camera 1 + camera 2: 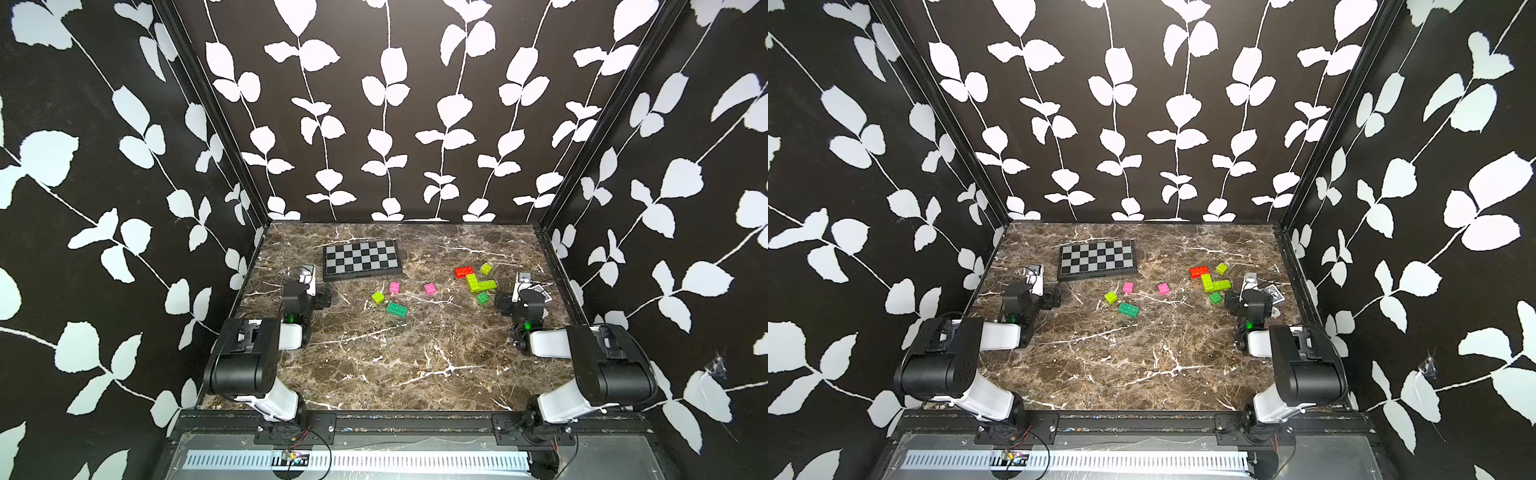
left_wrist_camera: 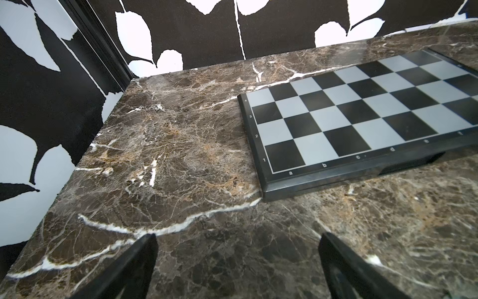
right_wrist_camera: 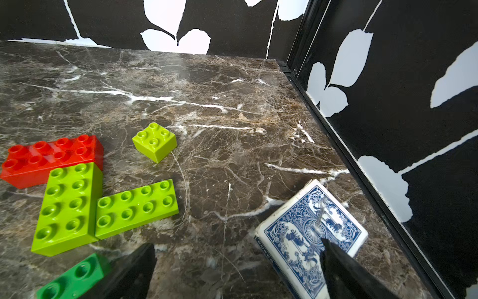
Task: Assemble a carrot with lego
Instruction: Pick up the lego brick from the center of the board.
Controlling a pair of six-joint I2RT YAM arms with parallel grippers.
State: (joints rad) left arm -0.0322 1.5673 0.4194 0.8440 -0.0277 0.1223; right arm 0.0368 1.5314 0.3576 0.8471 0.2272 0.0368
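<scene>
Evidently the opening step is in hand: no brick has been joined, so the carrot is not yet to be seen as a stack, and the lego lies loose on the bench (image 1: 395,365). Toward the middle, a small lime brick (image 1: 378,296), a pink brick (image 1: 394,287), a second pink brick (image 1: 430,289) and a dark green brick (image 1: 396,308) are scattered apart. Nearer the right arm are gathered a red brick (image 3: 49,158), a long lime brick (image 3: 67,207) touching a second long lime brick (image 3: 137,207) in an L, a lime cube (image 3: 154,141) and a green brick (image 3: 75,277).

The left fingers (image 2: 134,266) and the right fingers (image 3: 134,274) are spread wide, with nothing between them. A first pick is judged to be called for: the right fingers would have to be brought over a nearby brick, set astride its sides and lowered.

The green brick is cut off by the frame edge and partly covered by a finger. A pack of cards (image 3: 297,227) is likewise partly covered. No lego is shown in the left wrist view, only the chequered board (image 2: 362,108). In both top views the fingers are hard to make out.
</scene>
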